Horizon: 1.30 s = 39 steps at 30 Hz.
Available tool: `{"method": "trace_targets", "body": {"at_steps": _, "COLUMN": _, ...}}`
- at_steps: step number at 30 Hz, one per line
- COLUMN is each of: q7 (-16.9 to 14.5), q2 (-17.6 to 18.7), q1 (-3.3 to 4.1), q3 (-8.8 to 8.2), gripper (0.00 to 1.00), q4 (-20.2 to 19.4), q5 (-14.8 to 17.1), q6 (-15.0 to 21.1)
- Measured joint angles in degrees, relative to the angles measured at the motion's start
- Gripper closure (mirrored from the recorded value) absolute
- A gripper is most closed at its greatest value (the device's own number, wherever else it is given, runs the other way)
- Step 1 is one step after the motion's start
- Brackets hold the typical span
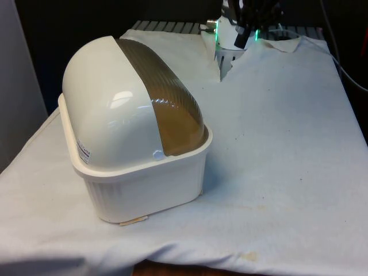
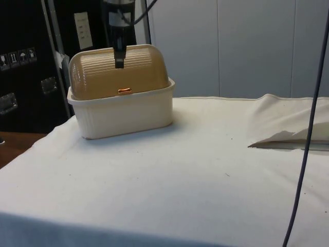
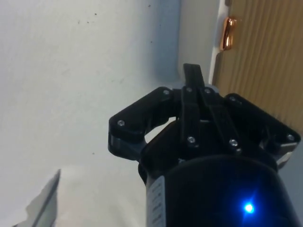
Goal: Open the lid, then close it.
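A cream bread box (image 1: 144, 184) with a brown see-through roll lid (image 1: 167, 98) stands on the front view's left. The lid is down to the rim, and its small orange handle (image 2: 124, 90) sits just above the box (image 2: 123, 116) edge. My gripper (image 2: 119, 64) hangs in front of the lid (image 2: 144, 72), a little above the handle and apart from it. In the wrist view the gripper (image 3: 192, 71) has its fingers pressed together, shut on nothing, with the handle (image 3: 229, 33) and ribbed lid (image 3: 265, 61) just beyond the tips.
The white cloth (image 1: 276, 172) covers the table. It is bunched into a raised fold (image 2: 288, 131) away from the box. A dark cable (image 2: 308, 128) hangs down close to the side camera. Dark cabinets stand behind the box.
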Motion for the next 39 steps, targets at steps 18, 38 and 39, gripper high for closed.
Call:
{"method": "trace_targets", "body": {"at_steps": 18, "q7": 11.9, "q2": 2.6, "q1": 0.17, "q3": 1.66, "gripper": 1.0, "q4": -0.5, "q5": -12.2, "q6": 0.1}}
{"method": "trace_targets", "body": {"at_steps": 38, "q7": 23.9, "q2": 9.4, "q1": 0.17, "q3": 1.09, "gripper": 1.0, "q4": 0.1, "q5": -22.3, "q6": 2.3}}
{"method": "trace_targets", "body": {"at_steps": 39, "q7": 23.9, "q2": 9.4, "q1": 0.17, "q3": 1.09, "gripper": 1.0, "q4": 0.1, "q5": -22.3, "q6": 2.3}}
